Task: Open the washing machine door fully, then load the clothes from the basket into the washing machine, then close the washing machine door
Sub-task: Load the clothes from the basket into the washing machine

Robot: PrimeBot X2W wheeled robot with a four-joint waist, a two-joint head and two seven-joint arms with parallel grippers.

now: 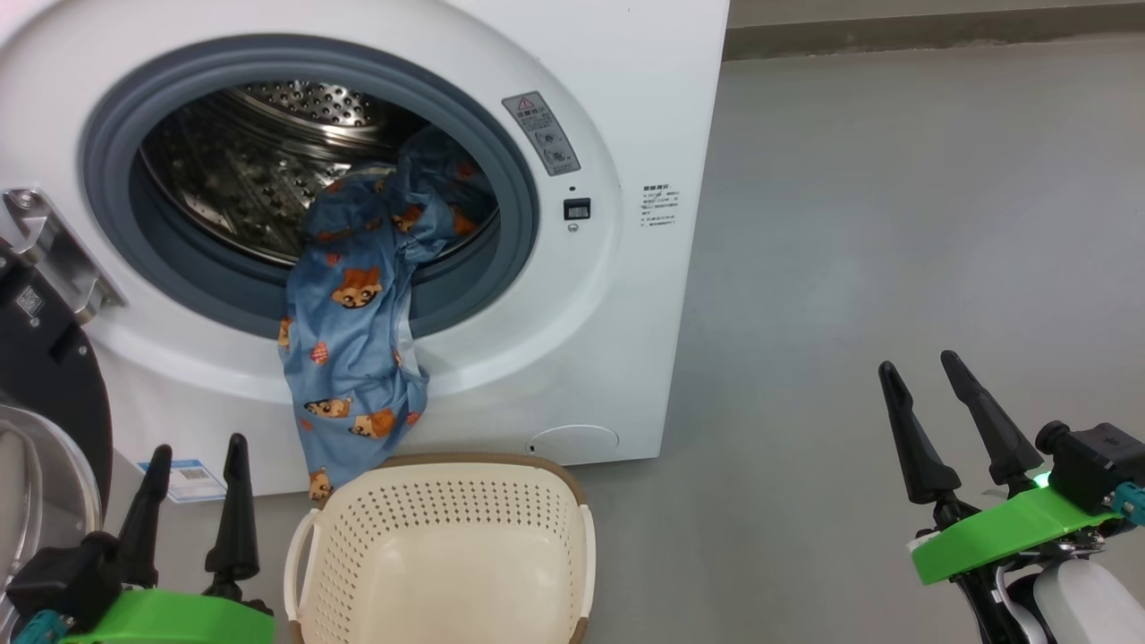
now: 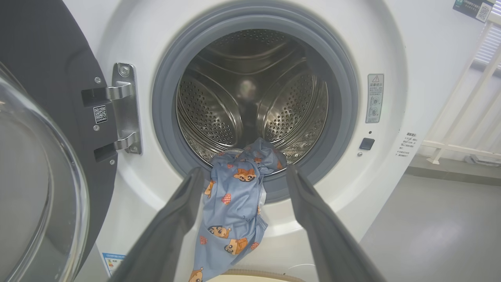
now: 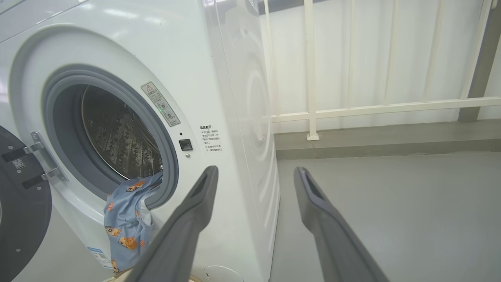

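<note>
The white washing machine (image 1: 626, 98) stands with its black round door (image 1: 45, 385) swung open to the left. Light blue bear-print clothes (image 1: 358, 340) hang half in the steel drum (image 1: 259, 161) and half down over the gasket, reaching the rim of the cream basket (image 1: 447, 519) on the floor below. The basket holds nothing. My left gripper (image 1: 199, 452) is open at the lower left, short of the machine's front. My right gripper (image 1: 926, 367) is open over bare floor at the lower right. In the left wrist view the clothes (image 2: 235, 211) hang between my open fingers (image 2: 176, 219).
Grey floor (image 1: 894, 224) stretches to the right of the machine. A white railing (image 3: 313, 109) runs behind it along a raised kerb. The open door's glass bowl (image 2: 35, 196) bulges close at my left.
</note>
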